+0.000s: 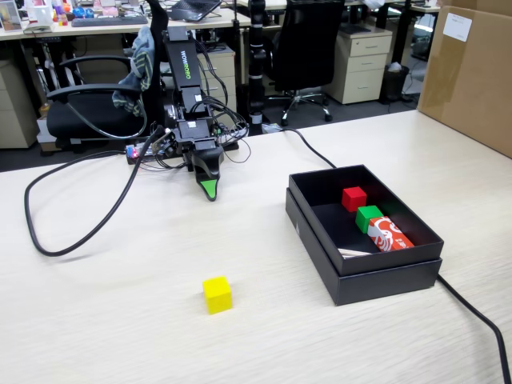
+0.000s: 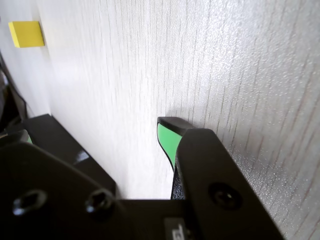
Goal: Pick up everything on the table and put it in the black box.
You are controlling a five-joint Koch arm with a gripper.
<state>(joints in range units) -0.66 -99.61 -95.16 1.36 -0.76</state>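
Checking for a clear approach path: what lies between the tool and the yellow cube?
Only bare tabletop. In the fixed view, nothing sits between the tool and the yellow cube; the wrist view agrees.

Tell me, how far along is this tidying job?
Partly done, it seems: a red cube, a green cube and a red-and-white packet already lie in the black box. The gripper holds nothing. Left: the yellow cube, alone on the table.

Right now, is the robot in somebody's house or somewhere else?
Probably an office, not a house. Behind the table stand black office chairs, drawer cabinets and desks with a laptop. A big cardboard carton sits at the table's edge.
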